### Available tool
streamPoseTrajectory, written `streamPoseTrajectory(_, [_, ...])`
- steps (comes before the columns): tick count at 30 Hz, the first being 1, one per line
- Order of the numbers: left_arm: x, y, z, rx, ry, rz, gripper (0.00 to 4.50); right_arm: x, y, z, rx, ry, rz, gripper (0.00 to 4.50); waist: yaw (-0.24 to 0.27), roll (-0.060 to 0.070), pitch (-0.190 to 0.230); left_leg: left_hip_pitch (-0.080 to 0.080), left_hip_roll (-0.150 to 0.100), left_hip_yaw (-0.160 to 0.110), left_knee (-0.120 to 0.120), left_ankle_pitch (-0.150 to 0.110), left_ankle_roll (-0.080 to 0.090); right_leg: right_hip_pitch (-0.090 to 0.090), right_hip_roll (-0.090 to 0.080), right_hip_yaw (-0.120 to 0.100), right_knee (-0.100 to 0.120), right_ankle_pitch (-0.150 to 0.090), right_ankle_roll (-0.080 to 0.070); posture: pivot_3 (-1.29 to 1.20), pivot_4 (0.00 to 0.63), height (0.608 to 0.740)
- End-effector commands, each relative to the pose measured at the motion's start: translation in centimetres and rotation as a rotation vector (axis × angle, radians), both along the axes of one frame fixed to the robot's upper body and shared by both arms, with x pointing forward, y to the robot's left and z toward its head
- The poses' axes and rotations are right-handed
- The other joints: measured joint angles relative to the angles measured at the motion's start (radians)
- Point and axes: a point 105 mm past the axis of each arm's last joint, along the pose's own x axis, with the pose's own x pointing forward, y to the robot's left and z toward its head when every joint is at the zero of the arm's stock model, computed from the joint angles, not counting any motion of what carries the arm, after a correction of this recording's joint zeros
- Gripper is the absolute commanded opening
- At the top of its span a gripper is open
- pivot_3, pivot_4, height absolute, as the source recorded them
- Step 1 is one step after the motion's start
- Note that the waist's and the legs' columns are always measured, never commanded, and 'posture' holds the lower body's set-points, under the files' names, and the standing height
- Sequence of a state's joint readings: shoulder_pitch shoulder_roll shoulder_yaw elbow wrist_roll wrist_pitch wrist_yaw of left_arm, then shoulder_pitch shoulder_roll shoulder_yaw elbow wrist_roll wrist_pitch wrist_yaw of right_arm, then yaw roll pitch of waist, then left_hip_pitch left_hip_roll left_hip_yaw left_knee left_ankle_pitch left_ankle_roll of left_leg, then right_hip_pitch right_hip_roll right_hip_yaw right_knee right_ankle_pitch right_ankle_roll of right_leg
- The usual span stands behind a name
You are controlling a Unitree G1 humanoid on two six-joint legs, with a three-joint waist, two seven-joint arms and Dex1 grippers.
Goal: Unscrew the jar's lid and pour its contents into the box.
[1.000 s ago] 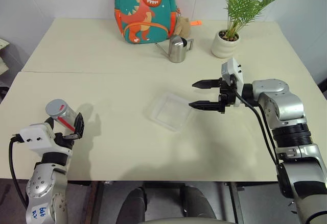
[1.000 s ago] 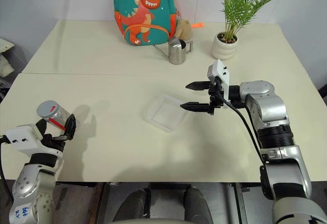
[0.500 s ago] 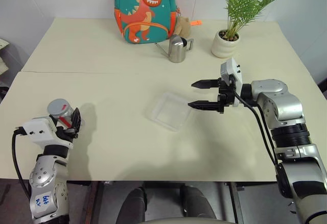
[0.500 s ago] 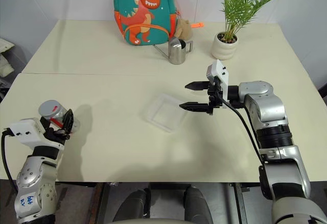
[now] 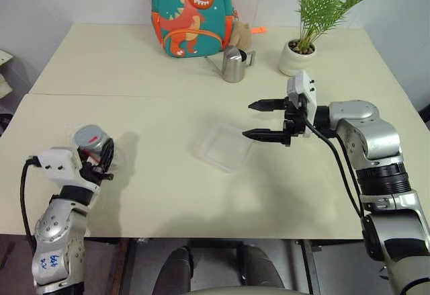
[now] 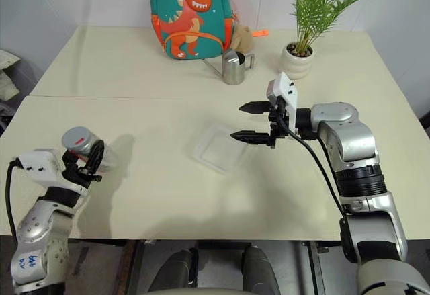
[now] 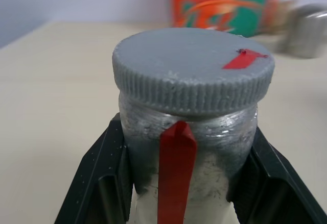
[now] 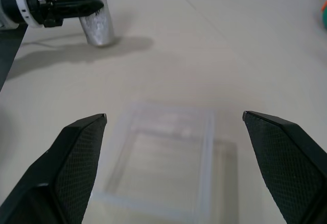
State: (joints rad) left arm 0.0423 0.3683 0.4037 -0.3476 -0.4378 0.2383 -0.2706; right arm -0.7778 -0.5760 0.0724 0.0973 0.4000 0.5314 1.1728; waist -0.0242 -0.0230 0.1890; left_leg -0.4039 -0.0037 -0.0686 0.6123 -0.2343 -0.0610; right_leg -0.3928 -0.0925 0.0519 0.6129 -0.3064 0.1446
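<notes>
1. The left gripper (image 7: 186,183) is clamped on the jar (image 7: 186,147); its two black fingers (image 7: 104,178) press against opposite sides of the grey body just below the cap.
2. The jar sits upright at the near left of the table (image 5: 154,194), with a red strip running down its side between the fingers.
3. The lid (image 7: 193,71) is on the jar, a ribbed grey cap with a small red mark on top.
4. What is inside the jar cannot be made out.
5. The right gripper (image 5: 261,119) hangs over the middle of the table with its two fingers spread wide and nothing between them, pointing toward the left side.
6. The box (image 5: 225,146) lies flat on the table just below and to the near left of the right gripper's fingertips, well apart from the jar.
7. Along the far edge stand a dinosaur backpack (image 5: 193,14), a steel pitcher (image 5: 234,64) just to its right, and a potted plant (image 5: 299,52) further right.
8. A small brownish soft object (image 5: 240,34) leans against the backpack's right side.
</notes>
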Motion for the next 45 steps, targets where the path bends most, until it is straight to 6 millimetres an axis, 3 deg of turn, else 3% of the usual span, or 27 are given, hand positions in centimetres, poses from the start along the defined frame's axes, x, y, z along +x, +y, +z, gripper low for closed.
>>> streamPoseTrajectory(1, [0.5, -2.7, 2.7, 0.020, -0.046, -0.194, 1.98, -0.9, 1.3, 1.9, 0.050, -0.061, -0.023, 4.50, 0.001, 0.000, 0.000, 0.000, 0.000, 0.000, 0.000, 0.000, 0.000, 0.000, 0.000, 0.000, 0.000, 0.000, 0.000, 0.00, 0.150, 0.740])
streamPoseTrajectory(6, [2.0, -5.9, 4.4, 0.072, -0.032, -0.432, 1.98, -2.3, 3.5, 3.8, 0.143, -0.109, -0.069, 4.50, 0.000, 0.000, 0.000, -0.001, 0.000, -0.001, 0.000, 0.000, 0.000, -0.001, 0.000, 0.000, 0.000, 0.000, 0.000, 0.00, 0.150, 0.740])
streamPoseTrajectory(16, [4.2, -11.1, 6.0, 0.177, 0.030, -0.794, 1.98, -3.2, 6.3, 7.2, 0.271, -0.194, -0.216, 4.50, -0.003, 0.000, 0.000, -0.001, 0.000, -0.001, -0.001, 0.000, 0.000, -0.003, 0.001, 0.000, 0.003, 0.000, 0.000, 0.00, 0.150, 0.740])
streamPoseTrajectory(22, [4.8, -13.2, 6.4, 0.232, 0.024, -0.954, 1.98, -3.5, 8.3, 7.8, 0.280, -0.188, -0.232, 4.50, -0.005, 0.000, 0.000, -0.001, 0.000, -0.001, -0.001, 0.000, 0.000, -0.004, 0.002, 0.000, 0.005, -0.001, 0.000, 0.00, 0.150, 0.740])
streamPoseTrajectory(30, [5.5, -14.3, 7.1, 0.288, -0.024, -1.033, 1.98, -3.6, 9.7, 8.0, 0.297, -0.181, -0.227, 4.50, -0.004, 0.000, 0.000, -0.001, 0.001, -0.001, -0.001, 0.001, 0.000, -0.005, 0.002, 0.000, 0.007, -0.001, -0.001, 0.00, 0.150, 0.740])
streamPoseTrajectory(45, [5.8, -15.0, 7.7, 0.291, -0.066, -1.068, 1.98, -3.4, 10.5, 5.4, 0.226, -0.160, -0.227, 4.50, -0.005, 0.000, 0.000, -0.001, 0.001, -0.001, -0.001, 0.001, 0.000, -0.005, 0.003, 0.000, 0.008, -0.001, -0.001, 0.00, 0.150, 0.740])
